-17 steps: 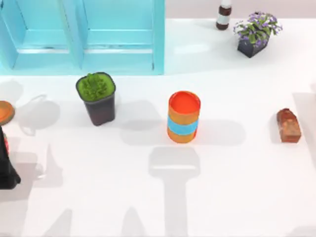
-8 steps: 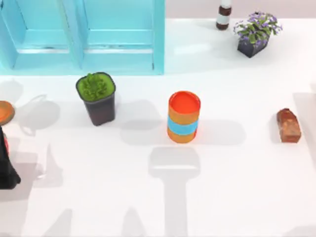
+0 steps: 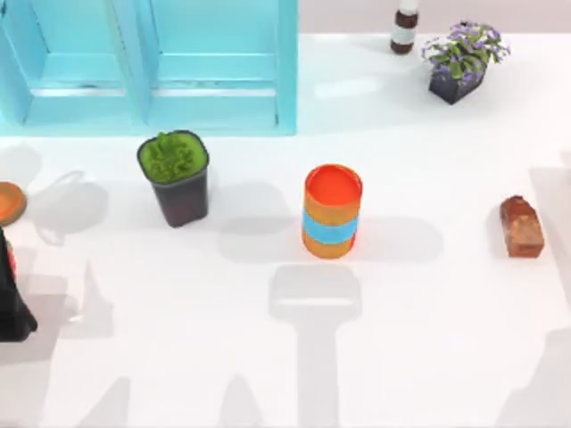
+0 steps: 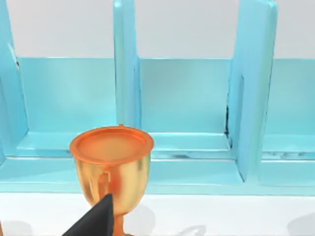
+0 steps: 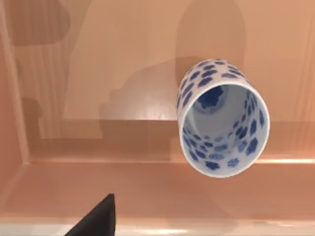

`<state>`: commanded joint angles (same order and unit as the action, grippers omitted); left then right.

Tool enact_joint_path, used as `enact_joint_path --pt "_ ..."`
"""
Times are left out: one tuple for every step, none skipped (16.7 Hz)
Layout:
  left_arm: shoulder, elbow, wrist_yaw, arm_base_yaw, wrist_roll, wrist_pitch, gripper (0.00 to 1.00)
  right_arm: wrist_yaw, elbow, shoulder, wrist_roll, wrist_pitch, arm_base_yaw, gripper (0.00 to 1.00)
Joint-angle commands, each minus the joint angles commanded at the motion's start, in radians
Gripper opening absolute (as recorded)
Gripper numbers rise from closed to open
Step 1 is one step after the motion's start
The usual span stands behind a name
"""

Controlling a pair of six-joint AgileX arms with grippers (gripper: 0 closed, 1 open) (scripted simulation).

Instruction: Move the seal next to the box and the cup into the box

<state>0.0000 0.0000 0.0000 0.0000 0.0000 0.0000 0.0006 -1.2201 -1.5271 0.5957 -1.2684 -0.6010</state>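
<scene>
Nothing on the white table [image 3: 428, 339] has moved since a second ago. Only a grey shadow at the near right corner has grown bigger.

The seal, a small shiny red-brown blocky figure [image 3: 521, 226], lies close to the right edge of the table, about halfway back. It is well apart from everything else. A tall orange cylinder with a blue band [image 3: 332, 212] stands in the middle of the table. A dark pot with a green plant [image 3: 175, 176] stands to its left. Behind the pot, along the far edge, is a big light blue rack with walls [image 3: 214, 62]. At the far right corner there is a dark pot with purple flowers [image 3: 462, 61], and just beside it a little brown and white bottle [image 3: 405, 27].

The left gripper [image 3: 11, 303] is at the left edge of the table. A shiny gold goblet with an orange top [image 3: 9, 202] stands just behind it. In the left wrist view the goblet [image 4: 111, 167] is right in front of the black gripper tip [image 4: 96, 219], with the blue rack [image 4: 182, 98] behind. I cannot tell if this gripper is wide or narrow.

In the right wrist view, the cup, a small white cup with blue spots [image 5: 222, 123], sits inside a light brown box with low walls [image 5: 98, 59]. Its open mouth faces the camera. The right gripper [image 5: 98, 216] hangs above the box, apart from the cup. I cannot tell if it is wide or narrow either.
</scene>
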Motion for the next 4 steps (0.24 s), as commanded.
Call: enact_joint_path --pt "0.000 0.000 0.000 0.000 0.000 0.000 1.00 0.000 -0.028 0.007 -0.001 -0.033 -0.001 1.00" --pt "0.000 0.000 0.000 0.000 0.000 0.000 1.00 0.000 -0.048 0.012 -0.002 -0.056 -0.002 1.00" --pt "0.000 0.000 0.000 0.000 0.000 0.000 1.00 -0.001 -0.059 0.017 -0.003 -0.069 -0.001 1.00" --pt "0.000 0.000 0.000 0.000 0.000 0.000 1.00 -0.001 -0.061 0.019 -0.003 -0.071 -0.001 1.00"
